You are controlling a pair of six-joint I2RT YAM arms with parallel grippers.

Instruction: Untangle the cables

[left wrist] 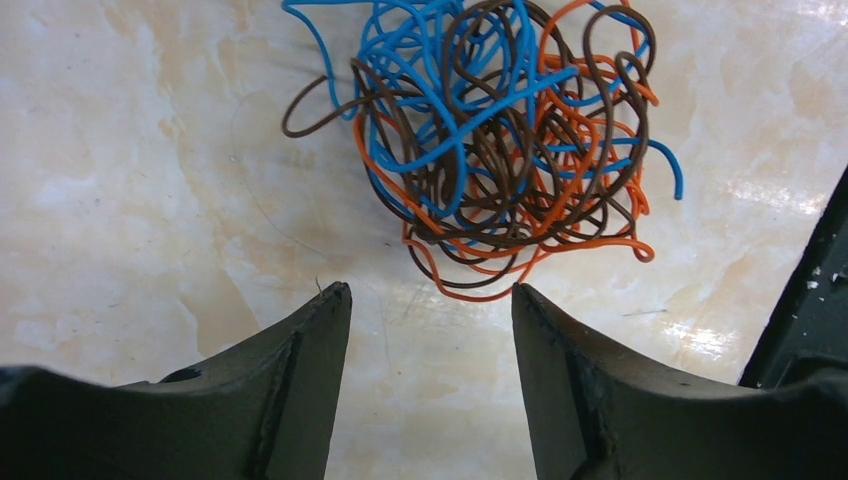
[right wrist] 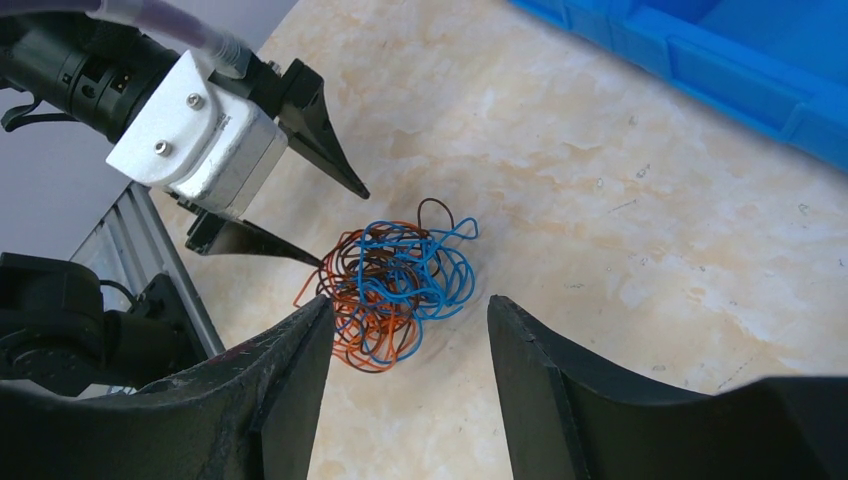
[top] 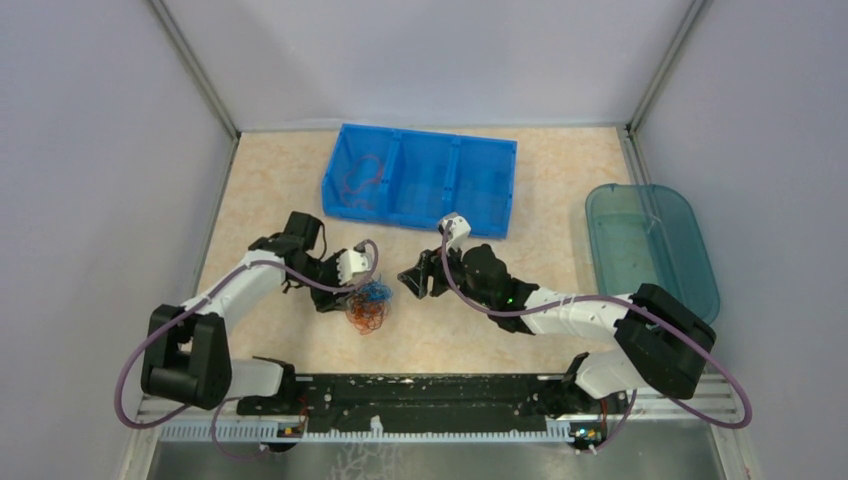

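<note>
The left gripper [left wrist: 430,295], bent low, hovered with jaws parted and empty just beside the cables [left wrist: 500,140] clumped on the table [top: 470,330]; the right gripper [right wrist: 410,305] faced them, likewise spread, holding nothing.

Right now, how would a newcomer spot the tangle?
Find the blue three-compartment plastic bin on the beige marbled table. In front of its left end lies a ball of thin curly orange, blue and brown wires, thinner than the purple arm cables.

Tangled clump of thin curly cables [top: 368,305] lay on worktop [top: 270,180] between left claw [left wrist: 430,290] and right claw [top: 408,282]; blue three-compartment plastic bin [top: 490,190] behind.
</note>
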